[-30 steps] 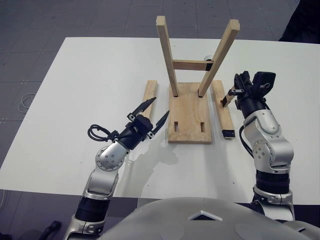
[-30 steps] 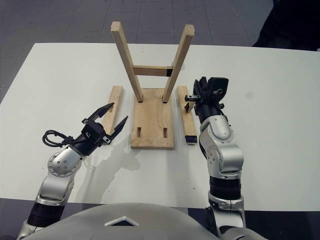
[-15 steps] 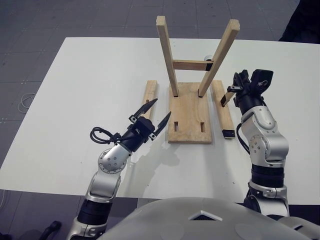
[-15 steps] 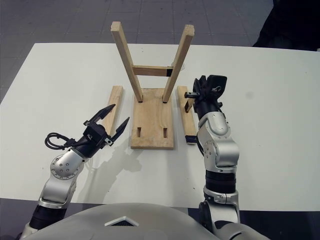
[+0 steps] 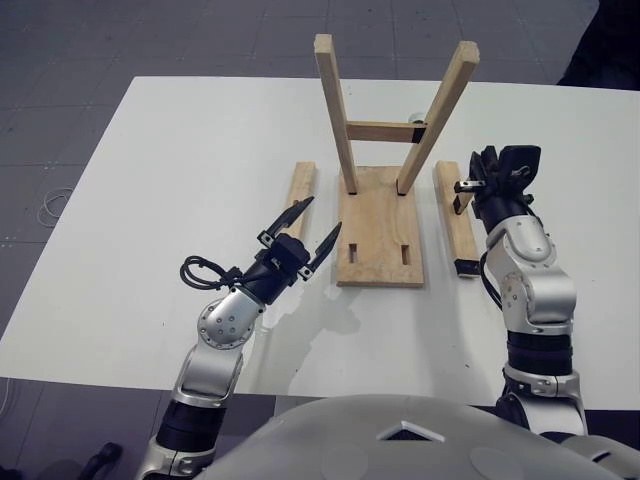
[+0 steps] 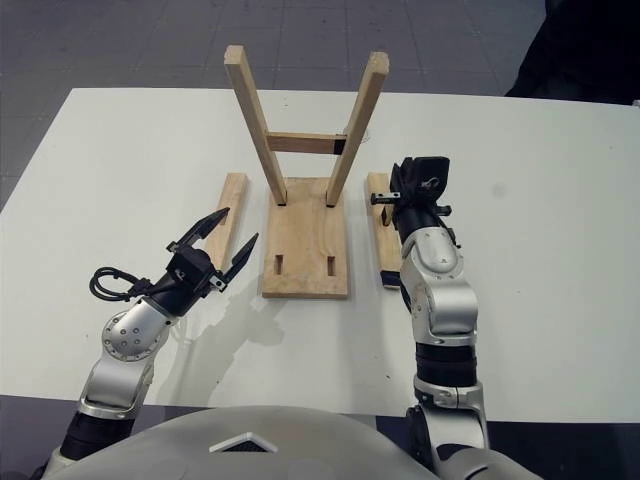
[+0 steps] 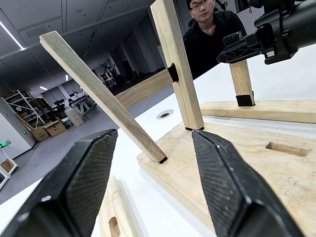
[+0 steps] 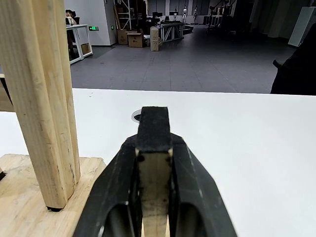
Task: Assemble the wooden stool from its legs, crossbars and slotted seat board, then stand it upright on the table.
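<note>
Right gripper point(image 5: 464, 187), pinching crossbar point(image 8: 154, 190), drifts away from seat point(image 5: 380, 228); left gripper point(image 5: 306, 228) spread beside seat. Two legs point(image 5: 333, 110) slotted, two loose.

Setting: large open lab or workshop hall. A white table point(image 5: 180, 150) stands on a grey tiled floor point(image 5: 200, 40). Behind it is dim open floor space with metal shelving point(image 7: 19, 106), stacked cardboard boxes point(image 8: 134, 37), ceiling strip lights point(image 7: 11, 33) and a green wall sign point(image 8: 93, 28).

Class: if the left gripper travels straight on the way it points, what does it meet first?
Unclear: the left gripper is raised above the level of the seat board, but what it meets first can't be told.
</note>
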Available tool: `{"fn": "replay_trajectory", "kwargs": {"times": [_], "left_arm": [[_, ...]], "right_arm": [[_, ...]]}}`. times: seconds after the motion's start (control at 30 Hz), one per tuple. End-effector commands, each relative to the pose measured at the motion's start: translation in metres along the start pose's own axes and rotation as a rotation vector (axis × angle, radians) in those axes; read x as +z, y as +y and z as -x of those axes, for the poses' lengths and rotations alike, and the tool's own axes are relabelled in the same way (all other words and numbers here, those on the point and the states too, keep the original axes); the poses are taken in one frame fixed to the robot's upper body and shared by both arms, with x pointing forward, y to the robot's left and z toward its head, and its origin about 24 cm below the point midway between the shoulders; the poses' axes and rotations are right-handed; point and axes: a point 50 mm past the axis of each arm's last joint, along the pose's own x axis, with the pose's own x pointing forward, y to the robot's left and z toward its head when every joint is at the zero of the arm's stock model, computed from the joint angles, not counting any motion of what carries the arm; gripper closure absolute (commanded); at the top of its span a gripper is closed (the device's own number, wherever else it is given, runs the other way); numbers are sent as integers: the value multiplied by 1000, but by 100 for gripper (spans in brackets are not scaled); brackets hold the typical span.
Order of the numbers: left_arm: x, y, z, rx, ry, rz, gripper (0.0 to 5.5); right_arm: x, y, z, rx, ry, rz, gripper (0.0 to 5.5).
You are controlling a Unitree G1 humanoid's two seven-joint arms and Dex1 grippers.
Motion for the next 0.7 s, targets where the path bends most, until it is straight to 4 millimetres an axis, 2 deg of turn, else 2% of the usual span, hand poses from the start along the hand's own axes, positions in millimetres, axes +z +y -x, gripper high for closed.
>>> {"fn": "replay_trajectory", "kwargs": {"times": [0.03,0.13,0.3,0.7], "left_arm": [[-1,3,0,-4,9,-10,266],[-1,5,0,-4,9,-13,266],[-1,7,-1,-8,9,-18,266],[0,9,-3,-5,7,-24,266]], "right_arm": [[-47,-26,21,-63,135,34,508],[-53,-35,26,-62,96,5,508],[-60,-36,27,-45,83,-4,508],[-52,-38,24,-54,36,-12,508]]}}
